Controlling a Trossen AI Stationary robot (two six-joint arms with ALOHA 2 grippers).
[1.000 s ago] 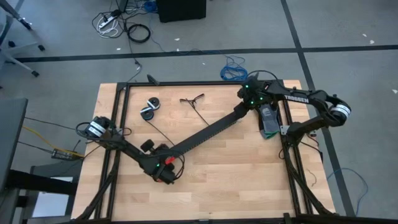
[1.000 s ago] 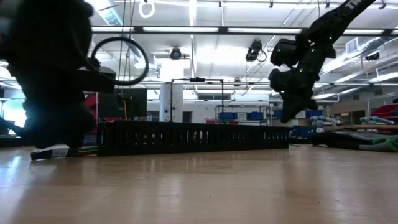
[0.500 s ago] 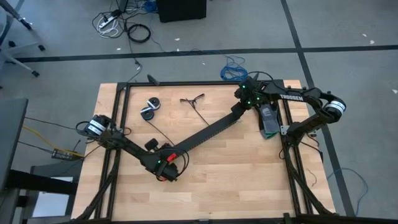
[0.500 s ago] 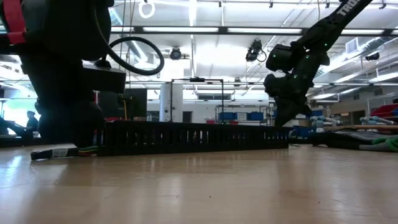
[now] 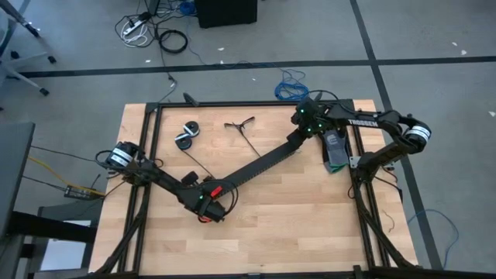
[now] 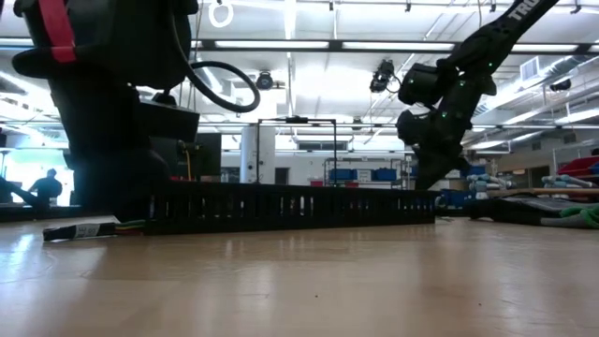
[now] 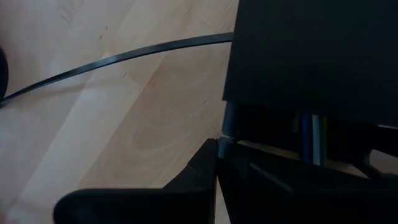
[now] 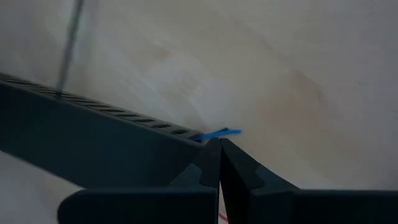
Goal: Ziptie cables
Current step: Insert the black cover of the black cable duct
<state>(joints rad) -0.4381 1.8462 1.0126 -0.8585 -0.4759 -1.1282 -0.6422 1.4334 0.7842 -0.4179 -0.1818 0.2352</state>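
A wide black perforated strip [image 5: 260,161] lies slantwise across the table. The cables lie inside it: blue and pale wires [image 7: 311,130] show at its near end, and a labelled bunch [image 6: 94,227] sticks out onto the table. A blue wire tip [image 8: 217,132] shows at the far end. One ziptie [image 7: 124,57], thin and black, lies curved on the wood left of the strip [image 5: 198,164]. My left gripper [image 5: 209,208] is shut at the strip's near end. My right gripper [image 5: 304,128] is shut at the far end. My left gripper's shut fingertips [image 7: 211,152] point steeply down beside the strip's near end [image 7: 231,121]; whether they touch it I cannot tell. My right gripper's shut fingertips [image 8: 214,152] come slanting down at the strip's far end, right by the blue wire tip; whether they touch it I cannot tell.
Two small black rolls [image 5: 186,133] and a black clump with thin strands [image 5: 240,124] lie near the far edge. A dark and green glove lies at the right rail. Black frame rails [image 5: 151,132] border the table. Bare wood [image 5: 302,225] spreads toward the near right.
My left gripper has gone a little toward the table's far edge, closer to the strip's near end, and its wrist has turned about. It has stayed shut. The strip has kept its place.
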